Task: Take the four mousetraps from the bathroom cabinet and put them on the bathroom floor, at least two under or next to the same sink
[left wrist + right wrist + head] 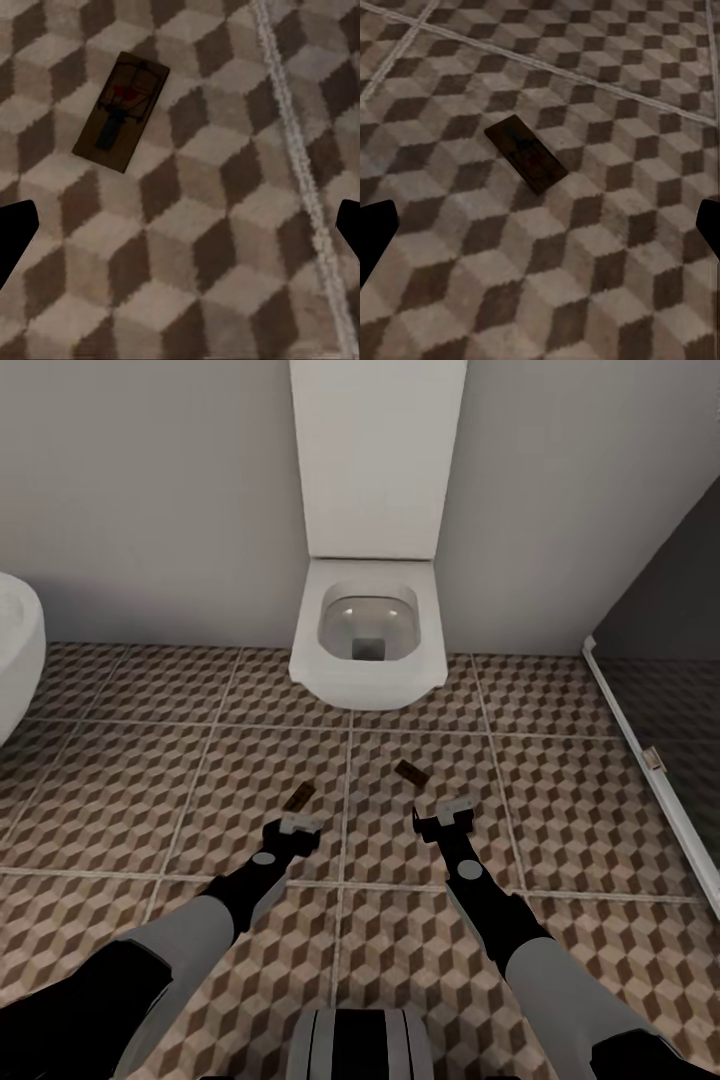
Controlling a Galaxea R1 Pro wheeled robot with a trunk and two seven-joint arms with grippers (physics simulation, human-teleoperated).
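- Just below centre in the head view, two mousetraps are lying flat on the bathroom floor [560, 800]: the left mousetrap [298, 797] just ahead of my left gripper [296, 824], the right mousetrap [410, 772] just ahead of my right gripper [445, 815].
- Neither trap is touching a finger; each is resting on the cube-patterned tiles on its own, with a grout line running between them.
- Both of my grippers are standing wide and empty, pointing down at the floor; in each wrist view the dark fingertips are sitting at the two side edges of the frame with bare tile between them.
- So I am judging two of the four traps as set down on the floor, and two more as yet to be fetched from the cabinet.
- These two are lying in front of the toilet [368, 635] at the upper middle of the head view, and I am seeing no sink beside them, so the under-or-beside-the-sink condition looks unmet to me.
- In the left wrist view the left mousetrap [120, 111] is showing as a dark tan board at upper left, with black wire and a red mark.
- In the right wrist view the right mousetrap [526, 154] is lying slantwise above centre, dark brown, its wire too blurred to make out.
- At the left edge of the head view a rounded white fixture [15, 650] is curving in, and a dark glass panel [670, 690] is standing at the right.
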